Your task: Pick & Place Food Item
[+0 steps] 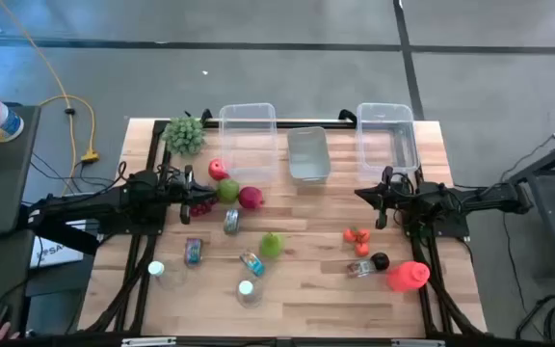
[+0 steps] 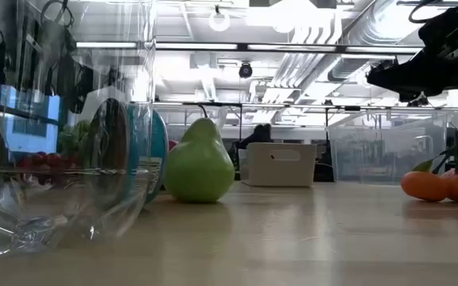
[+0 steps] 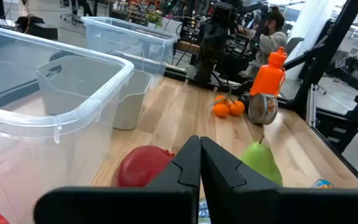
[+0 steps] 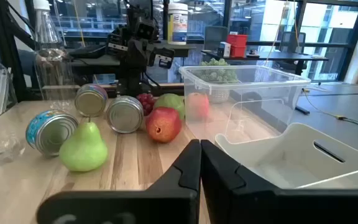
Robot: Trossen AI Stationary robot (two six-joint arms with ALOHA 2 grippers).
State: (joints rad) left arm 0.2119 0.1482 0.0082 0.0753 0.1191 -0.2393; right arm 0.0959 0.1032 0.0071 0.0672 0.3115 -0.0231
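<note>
The left pincer (image 1: 193,189) hangs with its 2 fingers pressed together and nothing between them, above the cluster of fruit on the left half of the surface (image 1: 297,299). The right pincer (image 1: 382,205) is likewise closed and empty, poised over bare wood on the right half, in front of the right clear bin (image 1: 386,135).

The task names no particular food. The nearest candidates to the left pincer are the red apple (image 1: 218,170), the green apple (image 1: 228,190) and the dark red fruit (image 1: 251,199), all just beyond its tips toward the middle of the surface; red grapes (image 1: 200,206) lie beside it. In the left wrist view a red fruit (image 3: 143,167) sits to the left of the fingertips, with the pear (image 3: 261,163) to their right. The pear (image 1: 272,245) stands upright, its long axis vertical, nearer the front edge and roughly between the 2 arms.

The oranges (image 1: 357,236) lie just in front of the right pincer, toward the front edge, close but not touching it.

My judgement: the left arm is better placed for the apples, the right for the oranges. Either pincer must spread its fingers before descending. The left clear bin (image 1: 247,130) and the small grey tub (image 1: 308,154) stand behind the fruit as likely drop spots.
</note>
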